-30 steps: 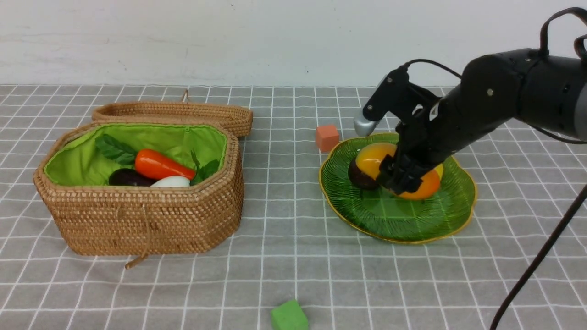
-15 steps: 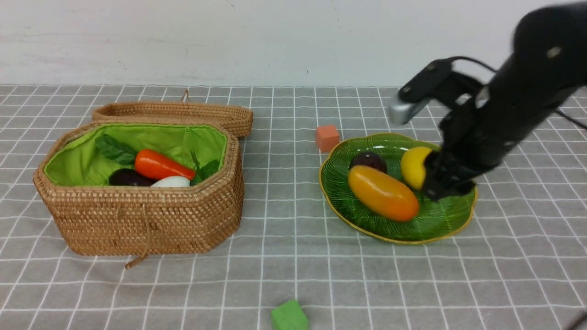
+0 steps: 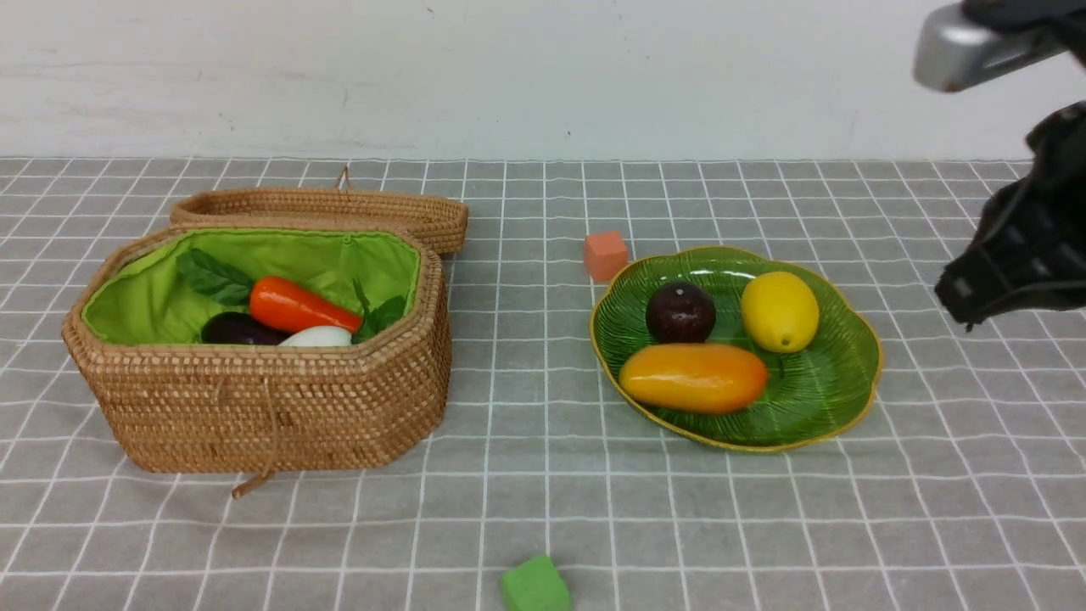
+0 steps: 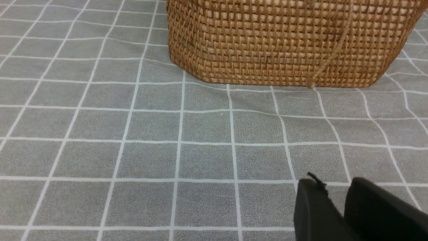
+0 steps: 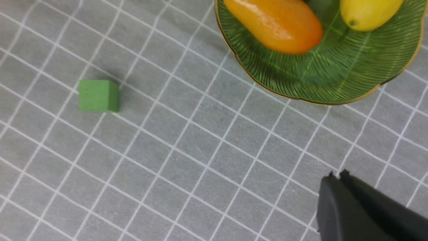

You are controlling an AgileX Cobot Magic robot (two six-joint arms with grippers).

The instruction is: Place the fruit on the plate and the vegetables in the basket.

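The green plate (image 3: 814,390) holds the maroon fruit (image 3: 680,311), the lemon (image 3: 779,311) and the mango (image 3: 691,378), which lies along its near side. The open wicker basket (image 3: 254,407) holds the carrot (image 3: 297,307), the eggplant (image 3: 233,329) and the white vegetable (image 3: 318,337). My right gripper (image 3: 963,305) is shut and empty, raised to the right of the plate. The right wrist view shows it (image 5: 337,175) over bare cloth near the plate (image 5: 334,73), mango (image 5: 274,23) and lemon (image 5: 367,11). My left gripper (image 4: 334,187) is part open and empty, low in front of the basket (image 4: 284,40).
The basket's lid (image 3: 322,208) leans behind the basket. A small orange cube (image 3: 605,255) sits just behind the plate's left rim. A small green cube (image 3: 534,585) lies at the front edge, also in the right wrist view (image 5: 98,96). A grey checked cloth covers the table.
My right gripper let go of the mango and drew back up and to the right, off the plate. The mango settled flat on the plate's near side. The basket is unchanged.
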